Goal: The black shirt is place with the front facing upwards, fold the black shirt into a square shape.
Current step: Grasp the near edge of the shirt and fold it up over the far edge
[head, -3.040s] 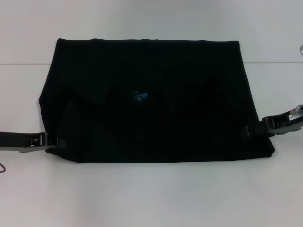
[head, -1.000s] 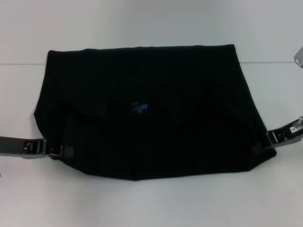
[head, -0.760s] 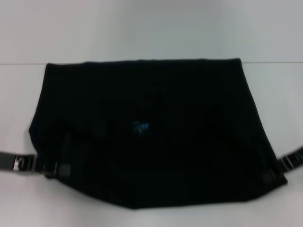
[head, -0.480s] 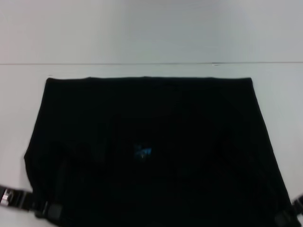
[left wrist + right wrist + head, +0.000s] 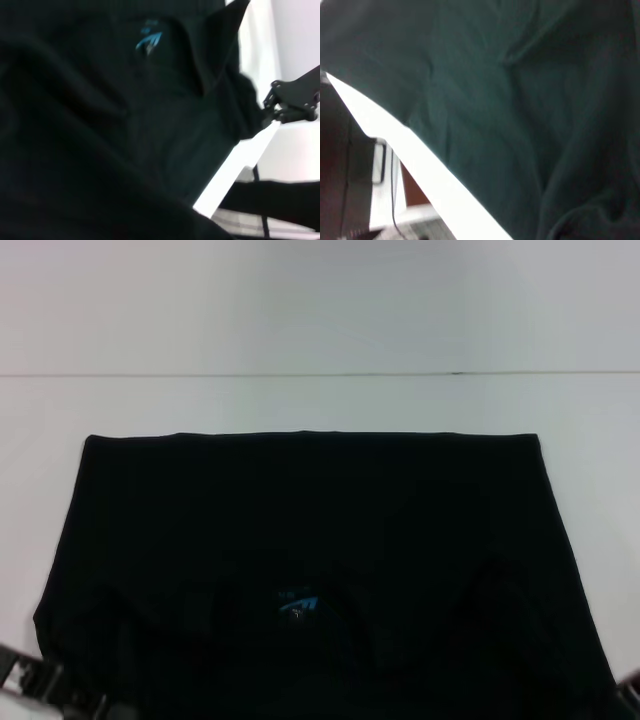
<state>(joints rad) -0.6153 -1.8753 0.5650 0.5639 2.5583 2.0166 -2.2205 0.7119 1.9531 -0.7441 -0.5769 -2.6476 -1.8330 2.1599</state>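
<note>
Lying crosswise, black shirt (image 5: 320,560)

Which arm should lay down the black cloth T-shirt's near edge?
Neither alone, probably both: the left gripper sits at the near left corner of the black cloth T-shirt, the right gripper pinches its near right corner.

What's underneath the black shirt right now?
The white table shows around the black shirt, which lies on it. Anything else beneath is hidden by the cloth.
</note>
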